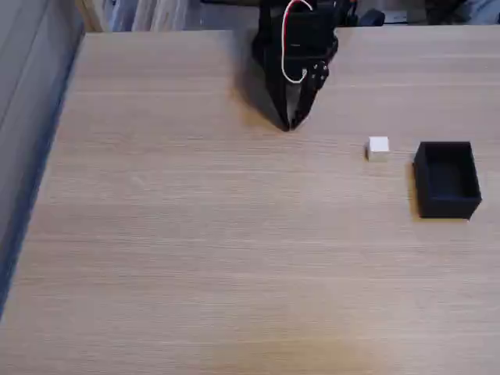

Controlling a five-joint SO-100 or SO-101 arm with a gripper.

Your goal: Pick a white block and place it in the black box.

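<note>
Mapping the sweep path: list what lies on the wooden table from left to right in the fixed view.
Black robot arm's gripper, jaws pointing down at the tabletop → small plain white cube → matte black open-topped rectangular box, all on the light wooden table.

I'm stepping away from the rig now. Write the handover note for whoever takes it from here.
Gripper: fingers together, holding nothing, tip down near the table's far edge in the fixed view.
White block: on the table, right of the gripper, just left of the black box, not touching it.
Black box: empty as far as can be seen.
Done: nothing yet.
Left: grasp the block, drop it in the box.
</note>
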